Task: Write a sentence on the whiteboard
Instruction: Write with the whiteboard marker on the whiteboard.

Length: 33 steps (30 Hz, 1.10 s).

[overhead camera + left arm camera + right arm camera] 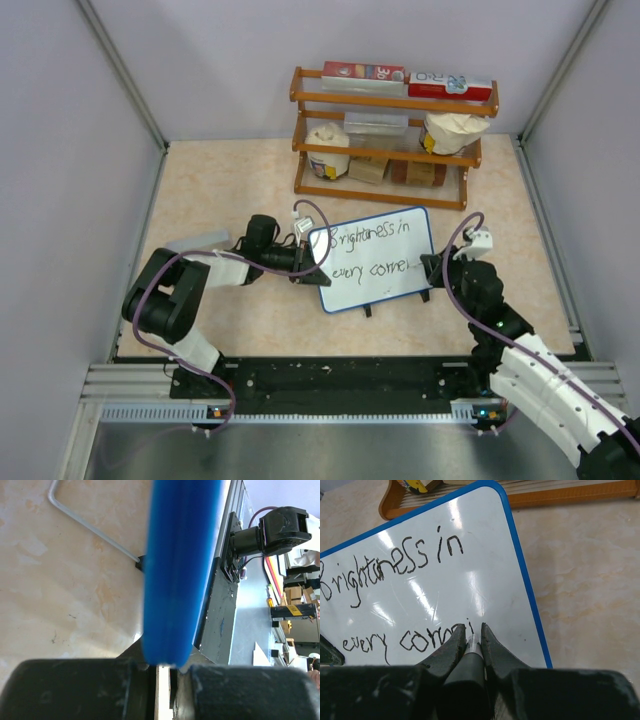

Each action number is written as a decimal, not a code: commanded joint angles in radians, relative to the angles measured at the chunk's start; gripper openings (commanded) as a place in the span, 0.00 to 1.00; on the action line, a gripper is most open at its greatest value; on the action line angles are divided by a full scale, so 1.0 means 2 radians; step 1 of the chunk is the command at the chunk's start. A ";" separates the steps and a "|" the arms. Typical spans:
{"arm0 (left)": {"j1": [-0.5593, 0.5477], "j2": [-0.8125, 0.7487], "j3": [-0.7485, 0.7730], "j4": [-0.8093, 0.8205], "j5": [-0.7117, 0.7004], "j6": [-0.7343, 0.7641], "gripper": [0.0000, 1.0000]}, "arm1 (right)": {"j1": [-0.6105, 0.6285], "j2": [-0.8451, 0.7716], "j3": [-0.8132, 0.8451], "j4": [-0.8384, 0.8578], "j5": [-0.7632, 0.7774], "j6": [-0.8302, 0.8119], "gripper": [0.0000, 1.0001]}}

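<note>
The whiteboard (pixel 395 290), white with a blue rim, stands tilted on the table's middle. The sentence (pixel 372 250) in black reads "Brightness in" over "every corne". My left gripper (pixel 305 262) is shut on the board's left edge; in the left wrist view the blue rim (pixel 180 570) runs up from between my fingers, where the left gripper (pixel 167 667) grips it. My right gripper (pixel 432 268) is at the board's right side, shut on a black marker (pixel 470 655). In the right wrist view my right gripper (pixel 473 630) holds the marker tip on the whiteboard (pixel 485 565) at the end of the sentence's (pixel 395 565) second line.
A wooden rack (pixel 397 160) with boxes and bags stands behind the board, and its base shows in the right wrist view (pixel 560 497). The board's wire stand (pixel 90 527) rests on the table. Grey walls close in left and right.
</note>
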 commanded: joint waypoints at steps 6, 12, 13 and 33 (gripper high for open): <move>0.006 0.009 -0.007 -0.012 -0.062 0.007 0.00 | -0.004 0.006 0.027 0.023 0.017 -0.009 0.00; 0.006 0.009 -0.006 -0.011 -0.062 0.007 0.00 | -0.005 0.007 0.030 0.027 0.023 -0.010 0.00; 0.006 0.009 -0.007 -0.011 -0.062 0.007 0.00 | -0.006 0.007 0.031 0.028 0.023 -0.010 0.00; 0.006 0.009 -0.007 -0.011 -0.062 0.007 0.00 | -0.010 0.006 0.026 0.021 0.030 -0.014 0.00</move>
